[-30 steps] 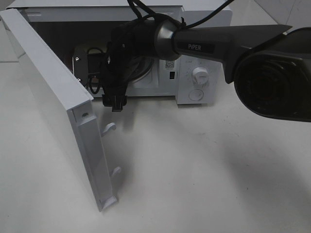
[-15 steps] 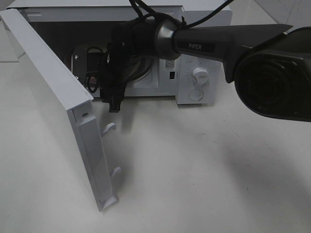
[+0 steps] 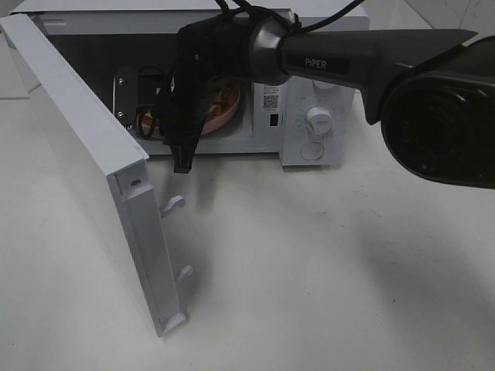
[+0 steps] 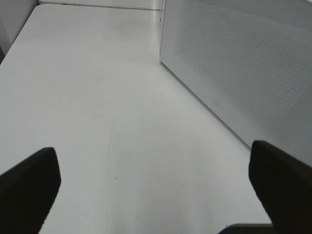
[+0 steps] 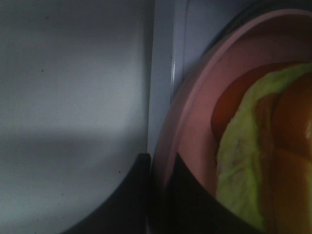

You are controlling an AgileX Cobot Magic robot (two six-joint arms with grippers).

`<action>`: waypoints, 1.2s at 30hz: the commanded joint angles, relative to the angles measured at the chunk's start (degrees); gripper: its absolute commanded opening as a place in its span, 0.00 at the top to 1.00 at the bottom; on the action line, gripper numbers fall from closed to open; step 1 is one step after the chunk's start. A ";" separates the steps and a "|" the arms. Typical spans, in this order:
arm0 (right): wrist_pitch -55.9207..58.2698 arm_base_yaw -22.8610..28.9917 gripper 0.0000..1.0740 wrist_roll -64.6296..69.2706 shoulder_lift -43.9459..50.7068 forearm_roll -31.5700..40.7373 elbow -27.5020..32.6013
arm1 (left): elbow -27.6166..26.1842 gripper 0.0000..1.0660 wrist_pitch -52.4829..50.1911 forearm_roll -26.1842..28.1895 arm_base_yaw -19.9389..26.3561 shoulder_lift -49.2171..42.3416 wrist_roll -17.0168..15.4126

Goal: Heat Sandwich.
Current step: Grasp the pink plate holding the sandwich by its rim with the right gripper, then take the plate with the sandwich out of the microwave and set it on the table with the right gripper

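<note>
1. Sandwich (image 5: pixel 239 161) sits on the pink plate (image 5: pixel 195 97), inside the microwave (image 3: pixel 317 124) cavity, close to the front sill. Green filling pokes out past the bread.
2. Handling, my read: soft, light, loose stack. It'd squash or slide apart if pinched, so take the plate, not the bread. Plate's stiff, prob. slick, and the rim's the only hold.
3. Right gripper (image 5: pixel 161 163): jaws clamped on the plate rim, one inside, one outside. It's a one-sided hold, so the plate may tip. Keep it level, go slow.
4. Around: door (image 3: pixel 85 147) wide open on the left, latch hooks (image 3: pixel 175 202) sticking out, dial (image 3: pixel 318 120) right of the cavity. The right arm fills the opening; the sill & door edge are what the plate could clip.
5. Left gripper (image 4: pixel 156 195): jaws wide apart, nothing between them, low over the tabletop (image 4: pixel 97 97) beside the door's outer face. Out of the way.
</note>
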State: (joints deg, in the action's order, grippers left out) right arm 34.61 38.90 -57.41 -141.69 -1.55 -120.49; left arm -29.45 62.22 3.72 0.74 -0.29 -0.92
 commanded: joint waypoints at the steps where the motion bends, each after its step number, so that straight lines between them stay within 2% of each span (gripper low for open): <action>1: 2.86 -0.06 1.00 -0.23 0.69 0.52 0.23 | -0.06 0.09 -0.74 0.11 0.11 -0.29 -0.06; 6: 4.41 -0.06 1.00 -2.23 1.49 0.52 0.29 | -0.06 0.09 -0.74 0.11 0.11 -0.29 -0.06; 13: 1.83 -0.06 1.00 -8.02 5.79 0.40 6.88 | -0.06 0.09 -0.74 0.11 0.11 -0.29 -0.06; 36: -4.01 -0.74 1.00 -11.34 16.50 1.20 21.08 | -0.06 0.09 -0.74 0.11 0.11 -0.29 -0.06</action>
State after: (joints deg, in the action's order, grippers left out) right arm 32.14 38.27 -68.18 -127.08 0.00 -100.27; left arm -29.45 62.22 3.67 0.74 -0.29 -0.92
